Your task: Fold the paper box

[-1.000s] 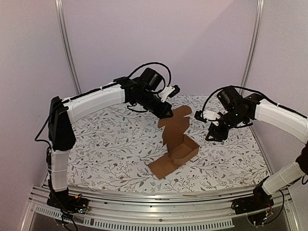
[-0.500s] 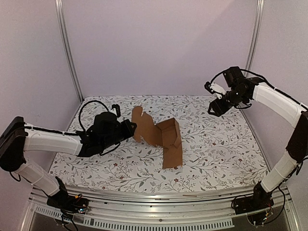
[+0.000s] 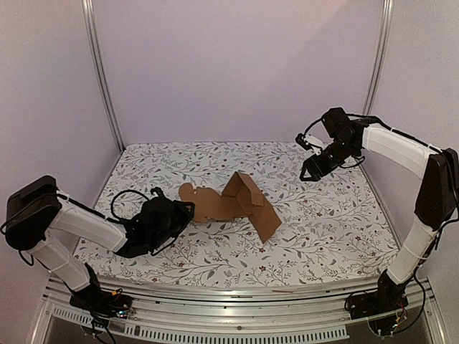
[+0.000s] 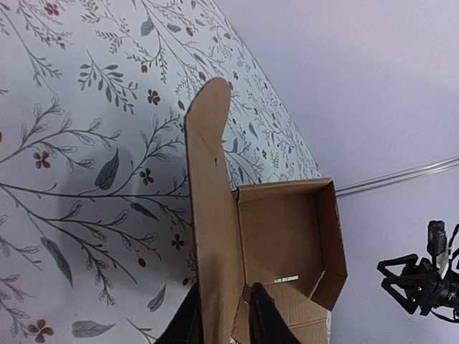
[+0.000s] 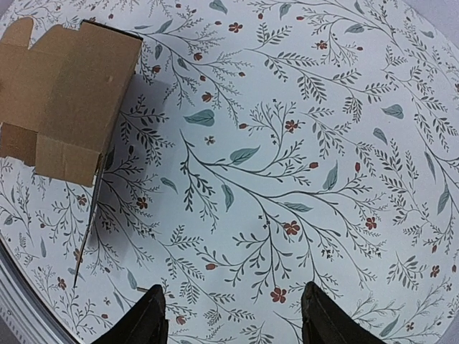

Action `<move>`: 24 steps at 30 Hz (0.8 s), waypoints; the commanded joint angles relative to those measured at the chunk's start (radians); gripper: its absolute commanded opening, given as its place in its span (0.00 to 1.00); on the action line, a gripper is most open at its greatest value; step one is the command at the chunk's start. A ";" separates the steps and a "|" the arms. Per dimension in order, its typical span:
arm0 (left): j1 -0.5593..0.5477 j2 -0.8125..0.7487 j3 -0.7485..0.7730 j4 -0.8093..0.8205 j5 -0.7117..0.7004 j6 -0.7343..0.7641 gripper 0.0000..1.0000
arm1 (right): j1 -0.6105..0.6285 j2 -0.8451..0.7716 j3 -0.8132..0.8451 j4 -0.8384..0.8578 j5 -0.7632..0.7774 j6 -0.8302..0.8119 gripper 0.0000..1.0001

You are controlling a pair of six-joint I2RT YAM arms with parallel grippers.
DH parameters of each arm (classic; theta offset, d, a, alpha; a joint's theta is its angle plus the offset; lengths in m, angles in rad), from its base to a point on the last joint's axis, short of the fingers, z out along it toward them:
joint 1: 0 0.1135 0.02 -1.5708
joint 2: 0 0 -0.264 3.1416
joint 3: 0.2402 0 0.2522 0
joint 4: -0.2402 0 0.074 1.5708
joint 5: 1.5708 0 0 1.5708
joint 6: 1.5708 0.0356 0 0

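The paper box [image 3: 233, 203] lies about the middle of the worktop [image 3: 330, 229], half formed. An open tray part with raised walls stands at its centre, a rounded flap reaches towards the left edge, and a long flat panel slopes down towards the near right.

The left end effector [image 3: 184, 210] is low over the worktop, left of the middle, right at the tip of that rounded flap. In the left wrist view the left end effector [image 4: 224, 297] straddles the flap. One finger [image 4: 189, 322] shows on the flap's outer side and the other on the side that faces the tray. The cardboard runs up between them and away from the camera. The fingers stand a little apart with the sheet between, and I cannot tell whether they press on it or merely flank it. Beyond the flap, the tray's inside faces the wrist camera.

The right end effector [image 3: 309, 170] hangs in the air over the far right part of the worktop, well apart from the paper box. Its fingers [image 5: 148, 324] are spread wide with nothing between them, only patterned cloth below. From the right wrist view the paper box [image 5: 68, 100] sits at the upper left of the picture, far from the right end effector [image 5: 233, 319].
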 commanded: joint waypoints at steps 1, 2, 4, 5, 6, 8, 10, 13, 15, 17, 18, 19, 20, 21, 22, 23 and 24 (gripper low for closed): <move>-0.047 -0.057 -0.037 -0.128 -0.055 -0.072 0.26 | 0.020 0.029 0.033 -0.022 -0.052 0.013 0.63; -0.054 -0.075 -0.046 -0.158 -0.057 -0.073 0.31 | 0.028 0.036 0.037 -0.022 -0.054 0.010 0.63; -0.065 -0.127 -0.052 -0.255 -0.067 -0.071 0.37 | 0.046 0.045 0.041 -0.022 -0.059 0.003 0.63; -0.071 -0.158 -0.051 -0.318 -0.071 -0.058 0.40 | 0.058 0.049 0.041 -0.023 -0.061 -0.002 0.63; -0.080 -0.195 -0.047 -0.383 -0.076 -0.040 0.41 | 0.068 0.055 0.042 -0.023 -0.065 -0.004 0.63; -0.102 -0.276 -0.025 -0.545 -0.098 0.004 0.44 | 0.090 0.061 0.039 -0.022 -0.069 -0.013 0.63; -0.128 -0.360 0.006 -0.742 -0.131 0.049 0.47 | 0.108 0.068 0.034 -0.022 -0.070 -0.022 0.63; -0.155 -0.482 0.056 -0.929 -0.168 0.178 0.49 | 0.130 0.075 0.026 -0.021 -0.080 -0.031 0.63; -0.154 -0.535 0.093 -0.938 -0.155 0.398 0.52 | 0.141 0.080 0.024 -0.021 -0.085 -0.038 0.63; -0.144 -0.544 0.157 -0.903 -0.112 0.692 0.58 | 0.148 0.086 0.023 -0.021 -0.099 -0.043 0.63; -0.132 -0.536 0.182 -0.883 -0.074 0.836 0.59 | 0.153 0.089 0.022 -0.022 -0.114 -0.046 0.63; -0.117 -0.511 0.200 -0.860 -0.014 0.971 0.61 | 0.156 0.091 0.020 -0.021 -0.130 -0.054 0.63; -0.081 -0.491 0.211 -0.833 0.093 1.102 0.62 | 0.162 0.090 0.016 -0.021 -0.142 -0.068 0.63; -0.056 -0.465 0.213 -0.795 0.178 1.155 0.62 | 0.168 0.089 0.011 -0.021 -0.149 -0.079 0.63; 0.004 -0.433 0.218 -0.754 0.283 1.211 0.62 | 0.175 0.087 0.006 -0.022 -0.152 -0.093 0.63; 0.065 -0.393 0.227 -0.715 0.398 1.225 0.62 | 0.180 0.085 0.000 -0.023 -0.152 -0.105 0.63; 0.122 -0.339 0.243 -0.673 0.501 1.227 0.61 | 0.186 0.082 -0.007 -0.025 -0.152 -0.127 0.63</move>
